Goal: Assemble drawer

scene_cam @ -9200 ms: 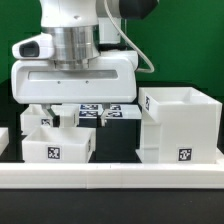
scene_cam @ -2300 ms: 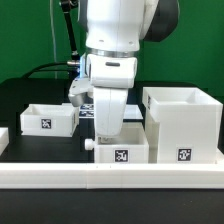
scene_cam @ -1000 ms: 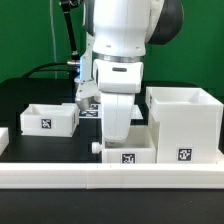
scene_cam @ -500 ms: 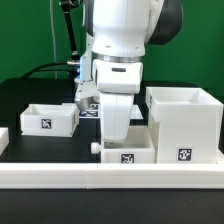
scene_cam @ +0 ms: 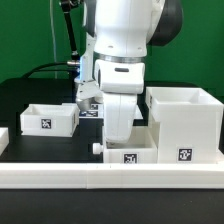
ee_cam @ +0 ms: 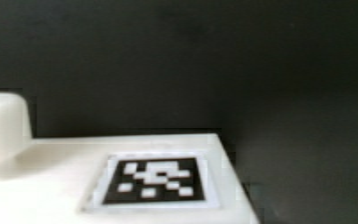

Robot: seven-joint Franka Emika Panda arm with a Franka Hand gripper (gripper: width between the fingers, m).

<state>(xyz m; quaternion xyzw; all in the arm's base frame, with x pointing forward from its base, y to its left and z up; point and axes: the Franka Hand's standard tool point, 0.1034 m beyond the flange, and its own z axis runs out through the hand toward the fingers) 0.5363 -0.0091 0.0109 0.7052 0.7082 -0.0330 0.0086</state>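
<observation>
White arm body (scene_cam: pixel 120 70): it covers the gripper (scene_cam: pixel 120 138), so I cannot tell if the fingers are apart or clamped.
Wrist view: blurred, showing only a white surface with a tag (ee_cam: pixel 155 180) and a rounded knob (ee_cam: pixel 2 135).
Change: the front tray (scene_cam: pixel 125 155) now sits closer to the shell (scene_cam: pixel 185 125) than two seconds ago.
Shell: tall and open on top, at the exterior view's right.
Left tray (scene_cam: pixel 45 118): shallow, well apart.

The white shell (scene_cam: pixel 188 122) stands upright at the exterior view's right, open on top, with a tag low on its front. The middle tray (scene_cam: pixel 126 155) sits just beside it. The left tray (scene_cam: pixel 48 119) lies well apart, tag facing forward.
</observation>
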